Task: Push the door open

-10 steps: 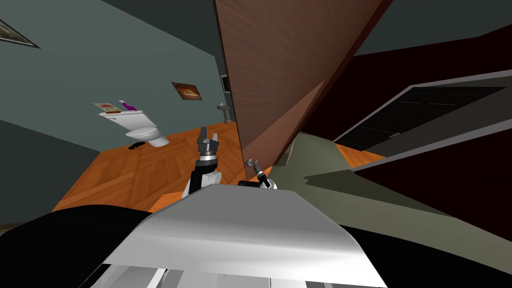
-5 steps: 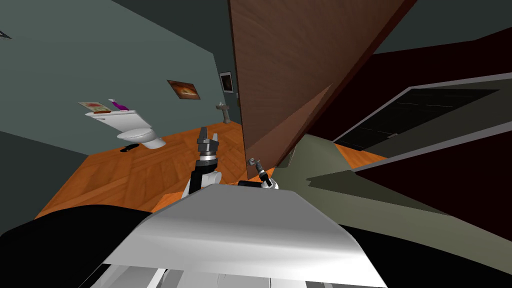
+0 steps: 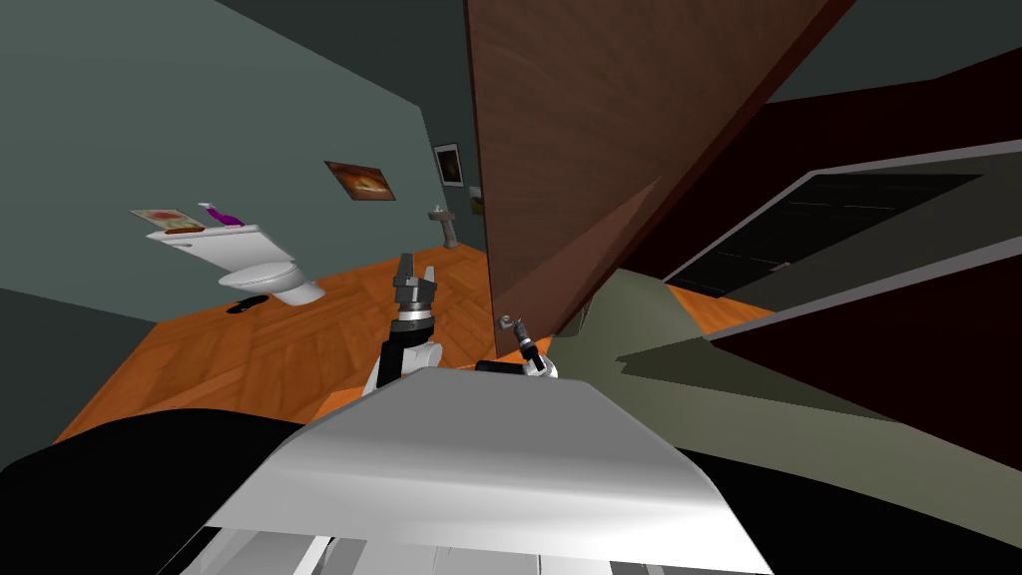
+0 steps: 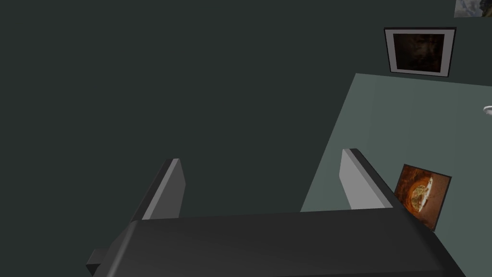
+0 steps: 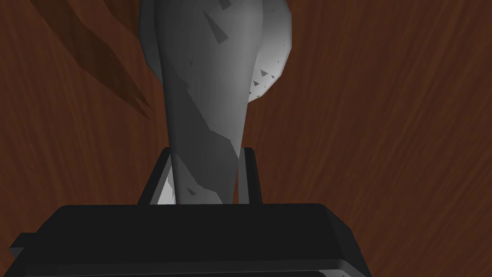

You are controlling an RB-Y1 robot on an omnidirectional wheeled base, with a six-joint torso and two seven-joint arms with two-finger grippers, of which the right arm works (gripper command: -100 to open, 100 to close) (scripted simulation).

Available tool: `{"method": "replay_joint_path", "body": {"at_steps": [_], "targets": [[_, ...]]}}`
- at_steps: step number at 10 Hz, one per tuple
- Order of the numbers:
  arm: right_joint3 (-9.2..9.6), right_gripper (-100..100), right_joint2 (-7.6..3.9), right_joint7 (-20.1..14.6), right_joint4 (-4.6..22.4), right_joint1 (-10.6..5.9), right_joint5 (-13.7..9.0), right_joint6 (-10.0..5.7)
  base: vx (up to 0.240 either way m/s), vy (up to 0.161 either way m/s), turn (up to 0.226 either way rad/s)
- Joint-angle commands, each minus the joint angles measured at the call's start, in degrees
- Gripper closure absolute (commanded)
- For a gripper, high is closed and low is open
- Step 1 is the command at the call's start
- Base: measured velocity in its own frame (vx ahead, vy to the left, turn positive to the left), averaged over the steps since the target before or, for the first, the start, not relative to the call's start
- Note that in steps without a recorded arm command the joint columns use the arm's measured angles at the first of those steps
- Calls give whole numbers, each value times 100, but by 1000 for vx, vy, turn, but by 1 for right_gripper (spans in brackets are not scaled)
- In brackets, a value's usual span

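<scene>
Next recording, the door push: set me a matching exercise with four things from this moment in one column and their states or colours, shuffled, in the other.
Things:
1. left hand
2. right hand
3. door
4. toilet

States or colours:
A. white, standing on the orange wooden floor
B. shut on the grey door handle
C. open, holding nothing
D. reddish-brown, with a wood grain

Pairs: 1-C, 2-B, 3-D, 4-A
</scene>
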Motion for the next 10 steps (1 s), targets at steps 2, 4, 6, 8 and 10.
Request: {"method": "replay_joint_path", "body": {"at_steps": [2, 4, 6, 8, 10], "targets": [[-247, 100, -59, 38, -58, 9, -75, 11, 119, 157, -45], [-396, 100, -26, 64, -30, -8, -119, 4, 128, 166, -40], [-578, 100, 31, 96, 4, -27, -173, -4, 99, 160, -60], [-727, 100, 98, 123, 32, -44, -217, -11, 134, 184, -68], [-859, 100, 174, 146, 57, -58, -255, -17, 104, 154, -54]]}}
